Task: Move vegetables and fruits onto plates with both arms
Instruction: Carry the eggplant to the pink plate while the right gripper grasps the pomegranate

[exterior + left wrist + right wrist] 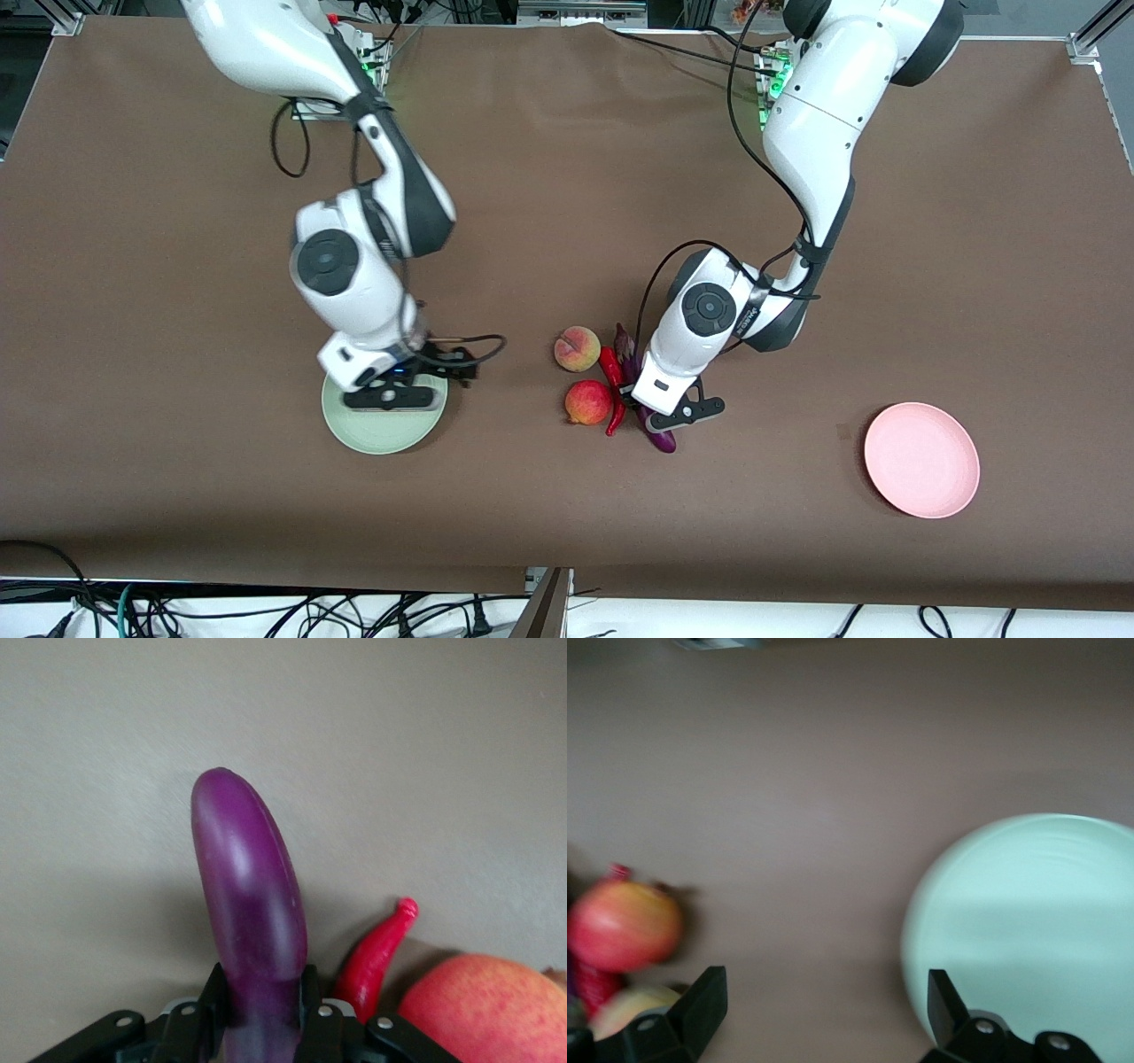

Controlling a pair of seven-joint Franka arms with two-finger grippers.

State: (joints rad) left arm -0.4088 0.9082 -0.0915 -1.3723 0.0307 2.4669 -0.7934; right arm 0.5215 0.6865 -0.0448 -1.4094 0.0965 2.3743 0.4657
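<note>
My left gripper (653, 415) is down at the pile in the middle of the table, shut on the purple eggplant (248, 895); its fingers (213, 994) press both sides of the eggplant (663, 439). Beside it lies the red chili pepper (611, 368) (376, 957). The pomegranate (588, 402) (483, 1010) and the peach (577, 348) sit toward the right arm's end of that pile. My right gripper (394, 397) (824, 992) hangs open and empty over the edge of the mint green plate (381, 436) (1028, 921). The pomegranate (625, 926) and peach (629, 1005) also show in the right wrist view.
The pale pink plate (921, 459) lies bare toward the left arm's end of the table, nearer the front camera than the pile. A brown cloth (567, 177) covers the table. Cables lie past its front edge (354, 611).
</note>
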